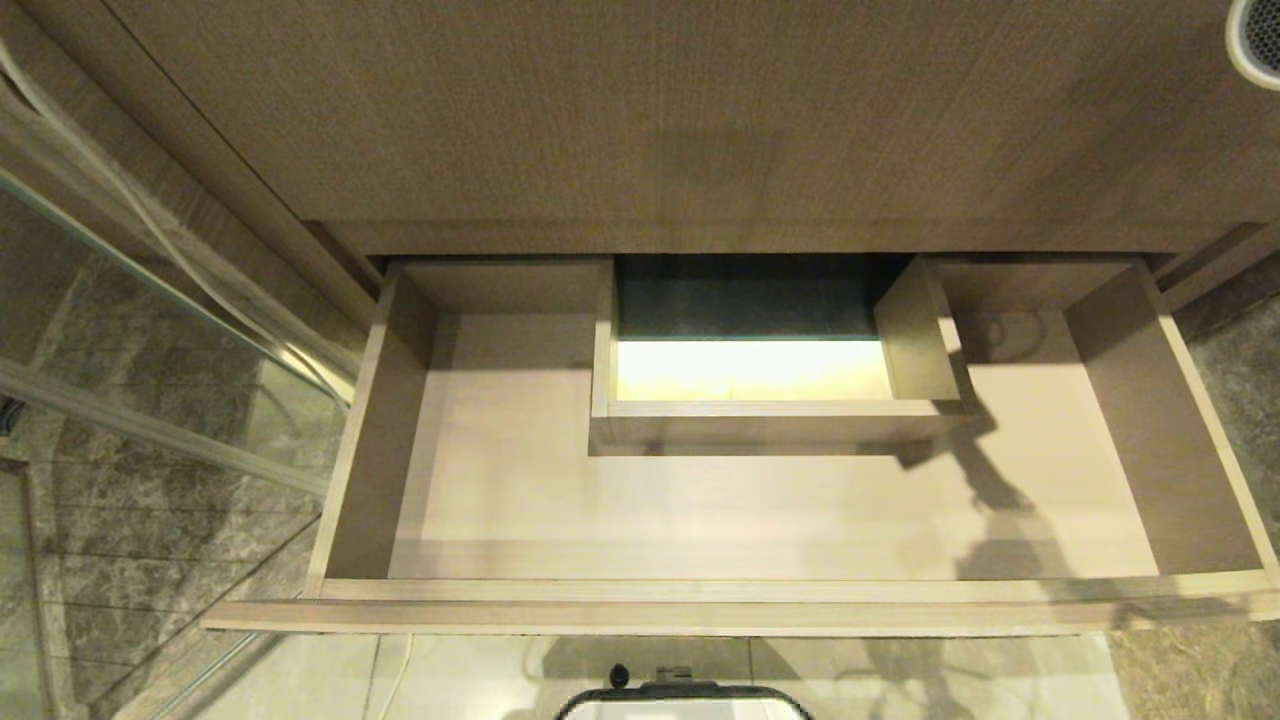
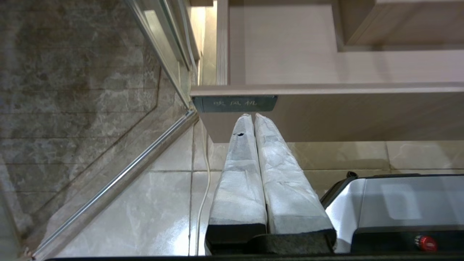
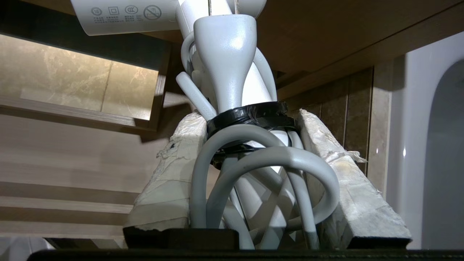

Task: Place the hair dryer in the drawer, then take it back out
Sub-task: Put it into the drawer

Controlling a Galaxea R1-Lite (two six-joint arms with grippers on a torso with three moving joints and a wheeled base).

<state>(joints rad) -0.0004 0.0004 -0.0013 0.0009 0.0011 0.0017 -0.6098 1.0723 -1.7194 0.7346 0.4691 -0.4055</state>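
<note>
The drawer (image 1: 760, 590) stands pulled open below me, pale wood-grain, with nothing lying on its floor. A boxed cut-out (image 1: 750, 425) sits mid-rear. In the head view only the hair dryer's round grey grille (image 1: 1258, 38) shows, at the top right corner. In the right wrist view, my right gripper (image 3: 248, 116) is shut on the white hair dryer (image 3: 228, 65) at its handle, where grey cord loops are bound with black tape. The drawer floor (image 3: 72, 156) lies beyond it. My left gripper (image 2: 253, 116) is shut and empty, parked in front of the drawer front (image 2: 344, 119).
A glass partition with a metal rail (image 1: 150, 420) runs along the left of the drawer. A taller wood panel (image 1: 700, 110) rises behind it. A white cable (image 2: 204, 181) lies on the tiled floor. My base (image 1: 680, 705) sits just before the drawer front. A white fixture (image 3: 427, 145) stands at the right.
</note>
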